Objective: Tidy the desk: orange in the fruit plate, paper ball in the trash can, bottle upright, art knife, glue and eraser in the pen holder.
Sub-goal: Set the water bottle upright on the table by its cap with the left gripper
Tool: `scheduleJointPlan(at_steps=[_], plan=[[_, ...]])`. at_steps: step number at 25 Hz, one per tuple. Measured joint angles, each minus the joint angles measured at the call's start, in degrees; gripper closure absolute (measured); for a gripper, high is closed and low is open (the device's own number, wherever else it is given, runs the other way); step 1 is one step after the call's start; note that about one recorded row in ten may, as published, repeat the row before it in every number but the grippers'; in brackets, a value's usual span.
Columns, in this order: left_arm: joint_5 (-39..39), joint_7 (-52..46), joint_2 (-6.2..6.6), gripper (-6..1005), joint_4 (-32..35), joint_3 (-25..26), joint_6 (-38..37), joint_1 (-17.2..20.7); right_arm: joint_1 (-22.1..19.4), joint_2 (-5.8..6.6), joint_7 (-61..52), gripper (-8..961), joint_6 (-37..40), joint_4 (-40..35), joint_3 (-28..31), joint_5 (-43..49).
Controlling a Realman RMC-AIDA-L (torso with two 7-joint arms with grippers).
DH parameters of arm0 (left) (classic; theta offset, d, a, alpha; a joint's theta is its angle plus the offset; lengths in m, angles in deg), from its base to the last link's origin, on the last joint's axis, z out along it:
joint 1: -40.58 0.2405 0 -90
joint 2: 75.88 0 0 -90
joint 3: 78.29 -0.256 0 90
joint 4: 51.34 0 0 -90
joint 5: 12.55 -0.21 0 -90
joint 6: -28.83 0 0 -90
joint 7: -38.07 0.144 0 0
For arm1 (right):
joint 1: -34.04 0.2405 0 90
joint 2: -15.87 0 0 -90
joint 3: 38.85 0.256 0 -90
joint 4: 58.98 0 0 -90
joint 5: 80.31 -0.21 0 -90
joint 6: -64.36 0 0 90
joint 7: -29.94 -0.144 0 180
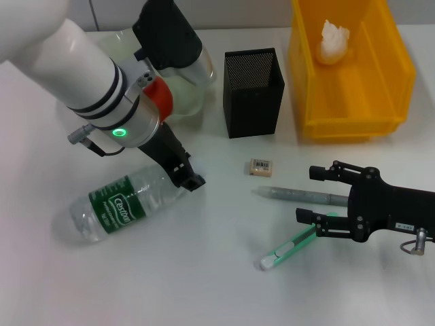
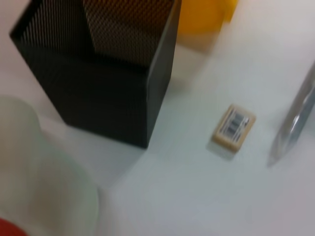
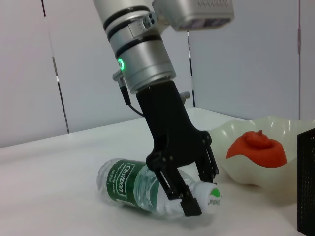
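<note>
Bottle [image 1: 117, 208]: lying on its side on the bench [image 1: 204, 285], cap end under the left hand.
Left hand [image 1: 189, 178]: fingers down astride the bottle's neck by the white cap, parted, one each side.
Orange [image 3: 257, 148]: in the fruit plate [image 3: 275, 129].
Paper ball [image 1: 333, 41]: inside the trash can [image 1: 397, 61].
Pen holder [image 1: 253, 92]: upright, between plate and can.
Eraser [image 1: 261, 167]: flat on bench, just in front of the holder.
Glue [image 1: 299, 195], art knife [image 1: 289, 248]: on bench by the right hand.
Right hand [image 1: 315, 195]: fingers spread wide, gripping nothing; the glue runs between them, the lower finger lies over the knife.
</note>
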Motion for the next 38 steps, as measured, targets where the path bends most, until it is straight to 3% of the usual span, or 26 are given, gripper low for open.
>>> scheduleJointPlan(at_steps=[6, 14, 26, 38], plan=[[3.3, 2.0, 0.39, 551, 7.3, 4.3, -3.7, 3.8, 0.1, 0.0, 0.0, 137, 0.0, 0.0, 0.0, 0.0], [7.5, 5.9, 0.41, 551, 11.2, 10.4, -7.7, 6.2, 0.2, 0.0, 0.0, 136, 0.2, 0.0, 0.0, 0.0], [13.0, 8.1, 0.7, 551, 18.8, 14.8, -10.7, 10.0, 0.4, 0.03, -0.1, 136, 0.3, 0.0, 0.0, 0.0], [16.7, 10.3, 0.69, 551, 21.1, 17.8, -11.6, 12.2, 0.6, 0.09, -0.1, 136, 0.3, -0.1, 0.0, 0.0]])
